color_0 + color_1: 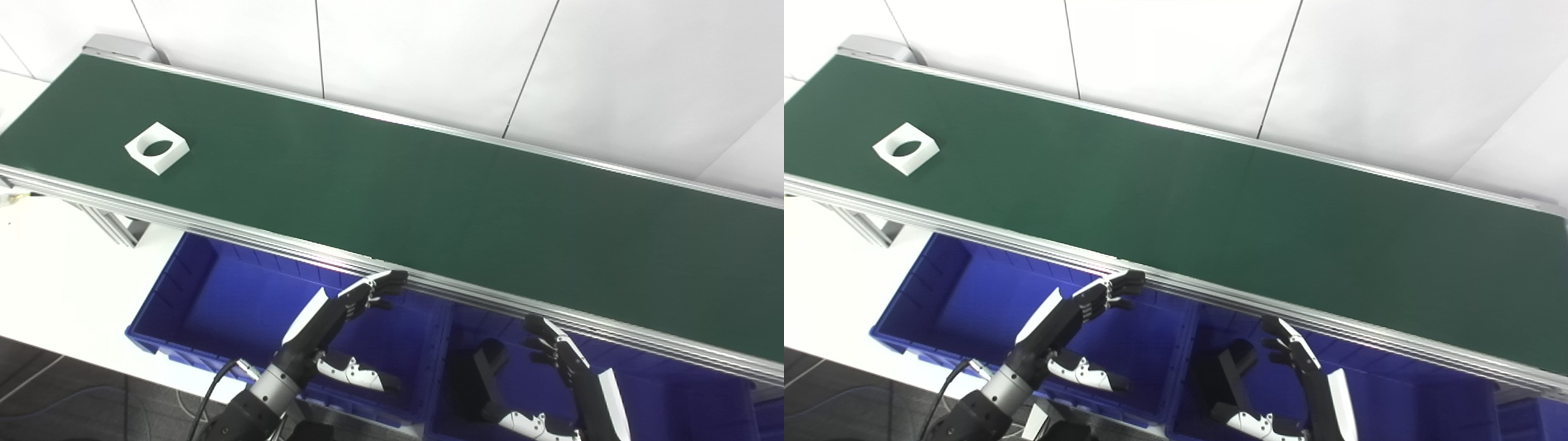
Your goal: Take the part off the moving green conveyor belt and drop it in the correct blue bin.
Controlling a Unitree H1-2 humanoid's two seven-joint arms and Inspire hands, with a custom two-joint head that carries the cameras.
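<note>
Hovering spread, empty: left hand (334, 318), right hand (560, 355) | over blue bins (202, 294) | white part (157, 147) far up-left on belt (429, 202)

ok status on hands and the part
Left hand and right hand open, over the blue bins. White part far left on belt. Path clear.

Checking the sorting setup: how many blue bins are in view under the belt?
2 clearly: a left bin under the left hand, and a middle bin holding a dark part, by the right hand. A blue sliver at the far right may be a third.
</note>
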